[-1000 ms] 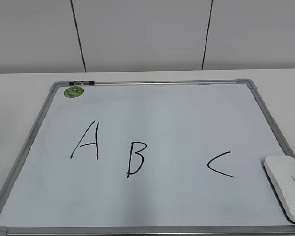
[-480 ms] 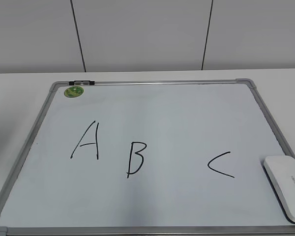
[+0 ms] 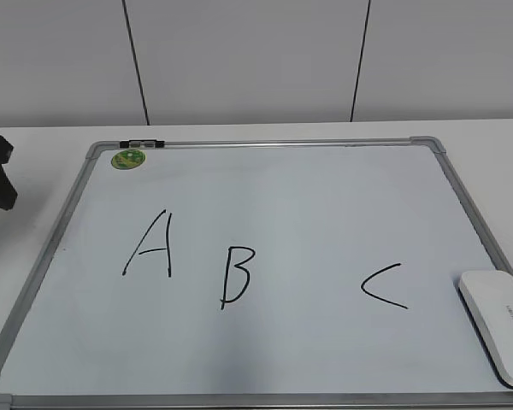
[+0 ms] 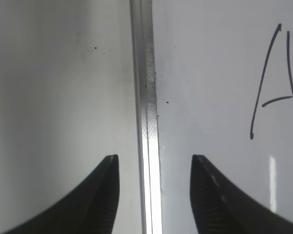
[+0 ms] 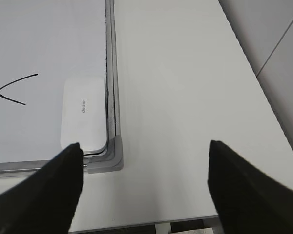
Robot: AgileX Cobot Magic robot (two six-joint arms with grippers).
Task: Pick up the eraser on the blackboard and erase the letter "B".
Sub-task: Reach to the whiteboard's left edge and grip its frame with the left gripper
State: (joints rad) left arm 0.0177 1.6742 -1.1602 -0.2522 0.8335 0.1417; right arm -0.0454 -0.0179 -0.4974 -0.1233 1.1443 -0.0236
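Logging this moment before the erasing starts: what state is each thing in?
eraser: lying flat at the board's near right corner, ungripped.
letter "B": intact, unerased.
blackboard: flat on the table.
left gripper: open, empty, above the board's left frame.
right gripper: open, empty.

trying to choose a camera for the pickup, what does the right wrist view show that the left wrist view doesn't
Only the right wrist view shows the flat white plastic eraser lying in the board's near corner, the black handwritten C, a grey plastic corner piece and the open right gripper above bare table. Only the left wrist view shows the black handwritten A and the open left gripper straddling the frame's left rail. Both show the white dry-erase board with grey metal frame. Neither shows the B.
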